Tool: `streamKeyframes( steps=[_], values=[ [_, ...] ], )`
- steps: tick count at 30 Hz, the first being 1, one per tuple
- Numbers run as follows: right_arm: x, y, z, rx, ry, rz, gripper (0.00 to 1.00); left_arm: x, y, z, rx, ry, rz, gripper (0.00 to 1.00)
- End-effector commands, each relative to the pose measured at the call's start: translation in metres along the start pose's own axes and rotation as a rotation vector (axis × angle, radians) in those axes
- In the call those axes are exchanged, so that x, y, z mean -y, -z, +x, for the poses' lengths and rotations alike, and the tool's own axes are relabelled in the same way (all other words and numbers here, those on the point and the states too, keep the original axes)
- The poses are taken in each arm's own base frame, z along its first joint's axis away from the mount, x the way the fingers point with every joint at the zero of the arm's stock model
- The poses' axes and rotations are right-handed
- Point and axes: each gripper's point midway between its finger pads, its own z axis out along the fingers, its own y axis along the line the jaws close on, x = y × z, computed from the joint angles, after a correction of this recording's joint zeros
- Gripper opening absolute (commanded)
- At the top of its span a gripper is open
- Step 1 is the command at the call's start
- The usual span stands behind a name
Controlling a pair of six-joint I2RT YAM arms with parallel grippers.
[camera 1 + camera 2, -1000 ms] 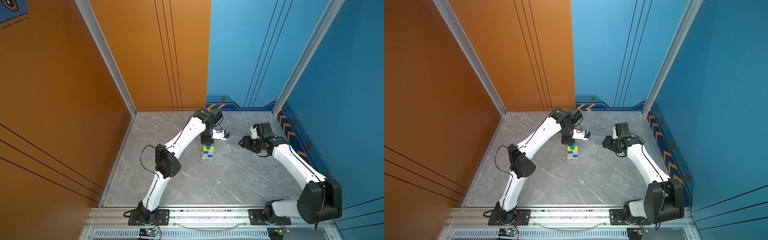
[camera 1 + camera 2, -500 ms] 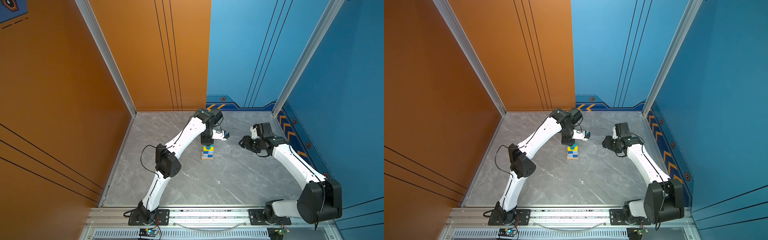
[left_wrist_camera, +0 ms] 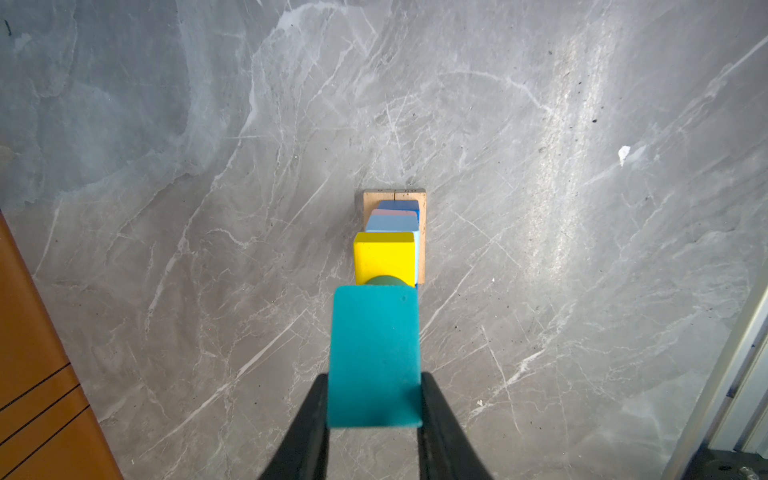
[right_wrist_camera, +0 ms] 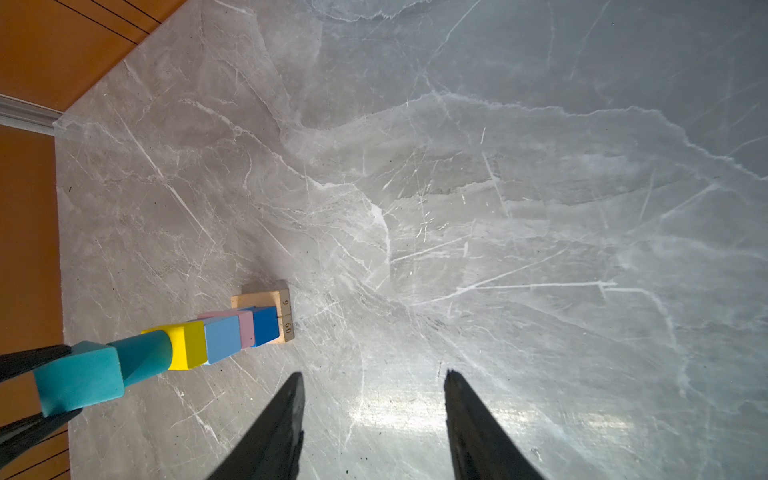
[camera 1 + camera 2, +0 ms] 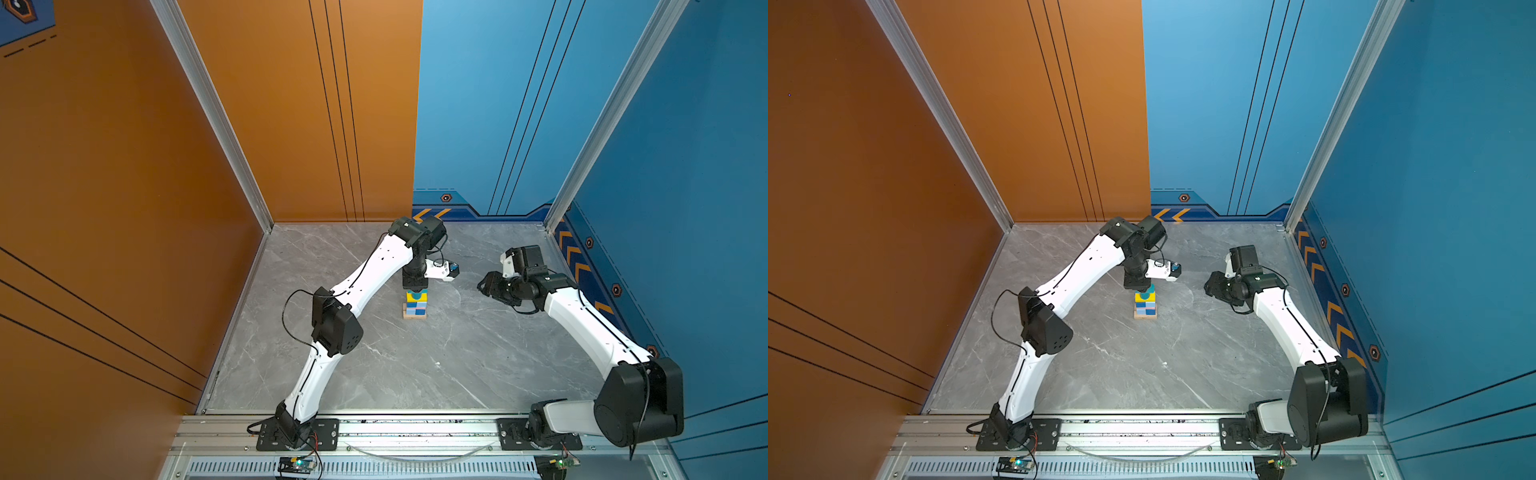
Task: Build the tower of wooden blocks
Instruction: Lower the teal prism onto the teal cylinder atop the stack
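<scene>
One tower [image 5: 415, 305] of wood blocks stood upright near the middle of the desk [image 5: 374, 365], somewhat toward its far edge and about midway between its left and right edges.

Layers, bottom to top:
- two tan planks [image 4: 262, 298], side by side flat on the desk, with digits printed on their end faces
- dark blue cube [image 4: 264, 326]
- pink slab [image 4: 247, 328]
- light blue cube [image 4: 222, 338]
- yellow bar [image 4: 189, 349]
- teal cylinder [image 4: 143, 357], standing on end on the yellow bar

Item at the top: one teal prism [image 3: 374, 332], directly over the cylinder. Whether it touched the cylinder or sat just clear of it could not be told.

Left gripper [image 3: 374, 378]: pointed straight down over the tower, both black fingers [image 3: 432, 399] clamped on opposite sides of the teal prism. In both top views it covered the tower's top.

Right gripper [image 4: 374, 374]: jaws parted and empty, with only bare desk between them. It was raised above the desk, well apart from the tower on its right side, and turned toward it [image 5: 486, 284].

Surroundings: an orange wall [image 5: 124, 208] along the desk's left edge and part of its far edge, a blue wall [image 5: 665, 208] along the rest of the far edge and the right edge, and a metal rail [image 5: 415, 432] along the near edge carrying both arm bases.
</scene>
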Motion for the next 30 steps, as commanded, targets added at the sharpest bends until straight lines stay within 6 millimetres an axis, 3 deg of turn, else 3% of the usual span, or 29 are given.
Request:
streamKeyframes(
  steps=[1,30],
  values=[
    [0.0,-0.0025,0.0019,-0.012,0.005,-0.001,0.56,0.005,-0.0089,0.0007,-0.033,-0.025,0.013,0.11],
    [-0.0001,-0.0043,0.0024,-0.016,0.003,-0.002,0.56,0.0072,-0.0127,0.0024,-0.05,-0.034,0.018,0.31]
  ],
)
